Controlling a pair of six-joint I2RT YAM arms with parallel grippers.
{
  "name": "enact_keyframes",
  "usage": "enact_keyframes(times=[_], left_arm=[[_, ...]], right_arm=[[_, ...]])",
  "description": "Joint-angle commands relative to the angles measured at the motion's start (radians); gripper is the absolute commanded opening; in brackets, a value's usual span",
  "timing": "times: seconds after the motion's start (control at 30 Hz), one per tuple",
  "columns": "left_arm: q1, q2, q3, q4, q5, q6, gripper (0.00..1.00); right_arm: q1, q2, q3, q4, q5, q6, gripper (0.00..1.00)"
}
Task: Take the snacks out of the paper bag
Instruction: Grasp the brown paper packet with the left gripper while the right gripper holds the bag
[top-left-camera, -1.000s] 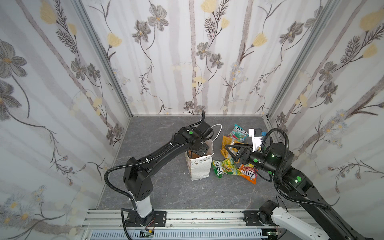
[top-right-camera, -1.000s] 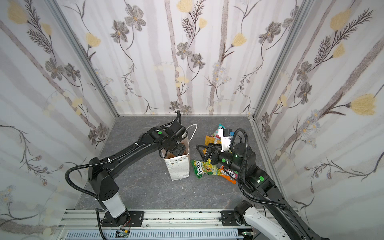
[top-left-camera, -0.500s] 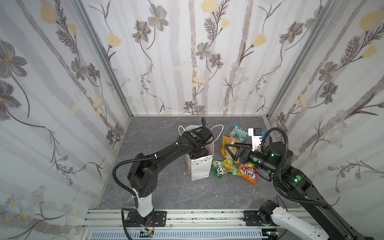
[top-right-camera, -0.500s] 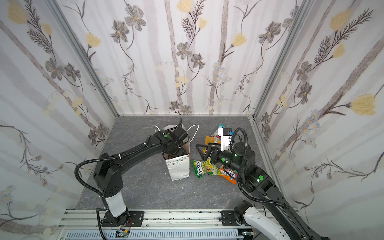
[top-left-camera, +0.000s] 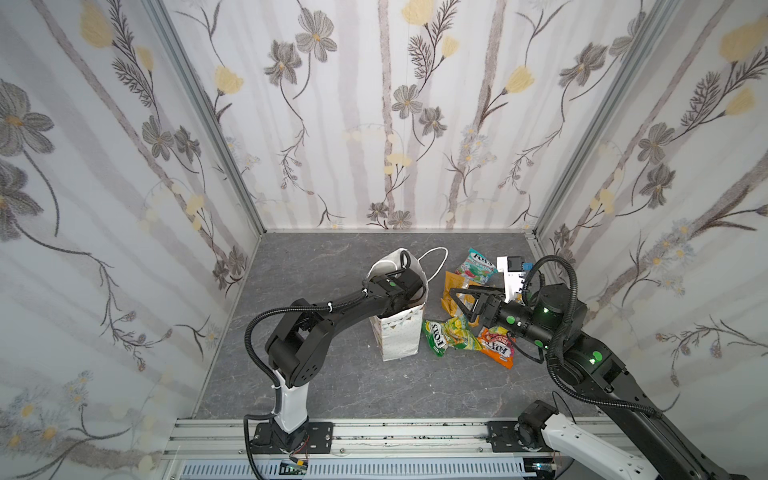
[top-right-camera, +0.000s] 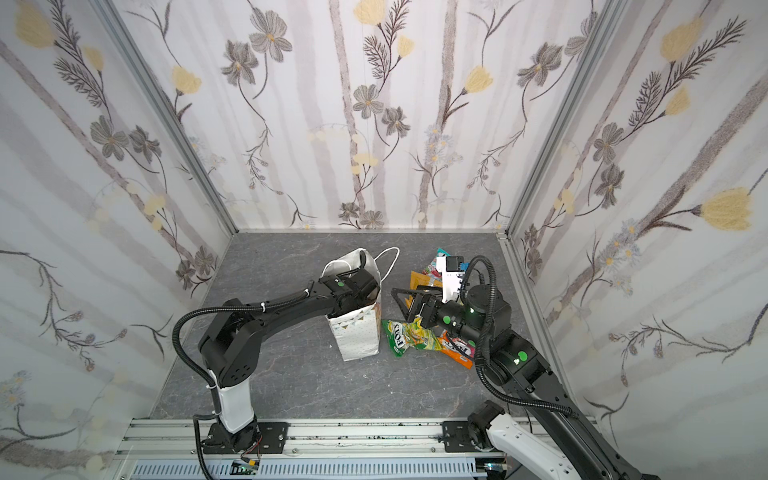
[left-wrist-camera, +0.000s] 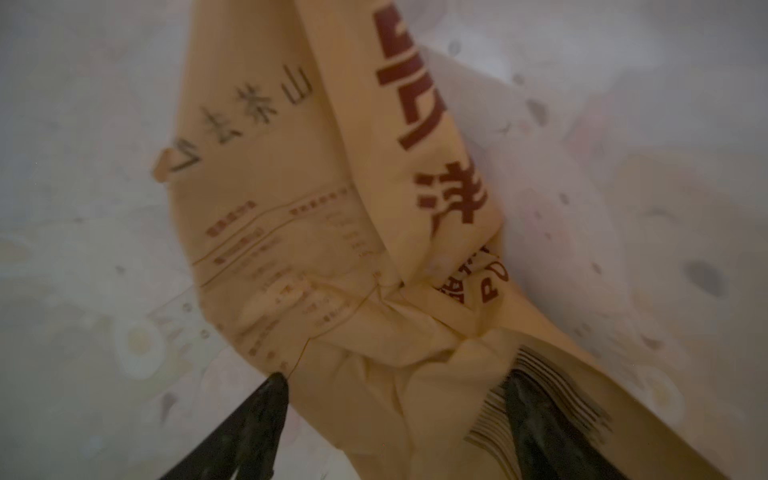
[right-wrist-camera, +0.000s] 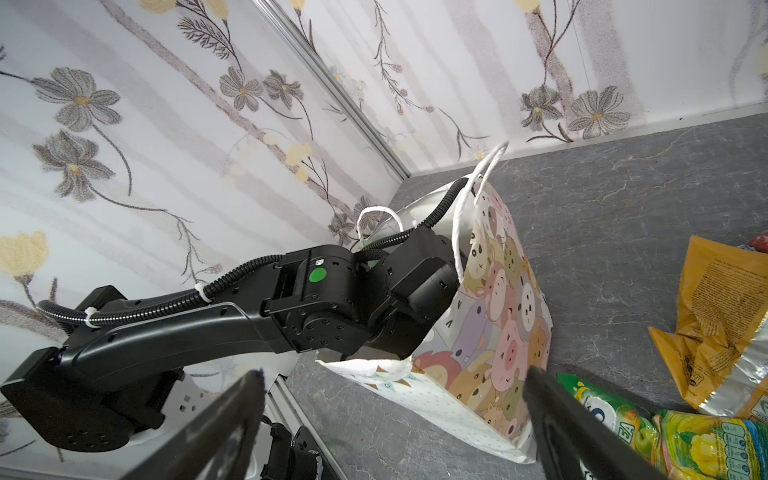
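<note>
The white paper bag (top-left-camera: 400, 337) (top-right-camera: 358, 338) stands upright mid-table, and its cartoon side panel (right-wrist-camera: 494, 328) shows in the right wrist view. My left arm's wrist (top-left-camera: 397, 286) reaches down into the bag's mouth, so both top views hide that gripper. Inside, my left gripper (left-wrist-camera: 395, 399) is open, with the lower end of a printed orange pouch (left-wrist-camera: 332, 249) between its fingers. Right of the bag lie a teal packet (top-left-camera: 476, 266), a yellow-orange chip bag (top-left-camera: 451, 286), a yellow-green packet (top-left-camera: 446, 337) and an orange-red packet (top-left-camera: 496, 348). My right gripper (top-left-camera: 457, 303) (right-wrist-camera: 395, 374) hovers open above them, empty.
Flowered walls close in the grey table (top-left-camera: 332, 386) on three sides. A metal rail (top-left-camera: 374, 436) with both arm bases runs along the front. The bag's cord handles (top-left-camera: 436, 259) stick up beside my left wrist.
My left wrist has sunk deeper into the bag's mouth and its elbow has swung closer to the bag. The bag's far wall and handle now show behind it. The right arm has hardly moved.
</note>
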Motion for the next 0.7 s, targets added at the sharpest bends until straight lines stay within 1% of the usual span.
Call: enact_keyframes(times=[0.0, 0.07, 0.33, 0.43, 0.5, 0.6, 0.67], left_arm=[[0.002, 0.025, -0.027, 0.003, 0.03, -0.022, 0.83], [0.006, 0.036, -0.038, 0.011, 0.035, -0.023, 0.81], [0.013, 0.061, -0.057, 0.037, 0.046, -0.028, 0.63], [0.014, 0.06, -0.062, 0.037, 0.047, -0.028, 0.5], [0.014, 0.045, -0.062, 0.035, 0.042, -0.028, 0.36], [0.014, 0.01, -0.058, 0.025, 0.034, -0.023, 0.17], [0.014, -0.01, -0.05, 0.018, 0.033, -0.022, 0.08]], right_arm=[[0.001, 0.002, -0.005, 0.013, 0.006, 0.001, 0.97], [0.002, 0.0, -0.006, 0.013, 0.007, 0.001, 0.97], [0.002, -0.001, -0.006, 0.014, 0.007, 0.004, 0.97], [0.002, 0.0, -0.009, 0.014, 0.007, 0.007, 0.97], [0.003, 0.002, -0.011, 0.008, 0.014, 0.01, 0.97], [0.003, 0.017, -0.009, 0.004, 0.021, 0.015, 0.97], [0.005, 0.031, -0.008, 0.011, 0.021, 0.021, 0.97]])
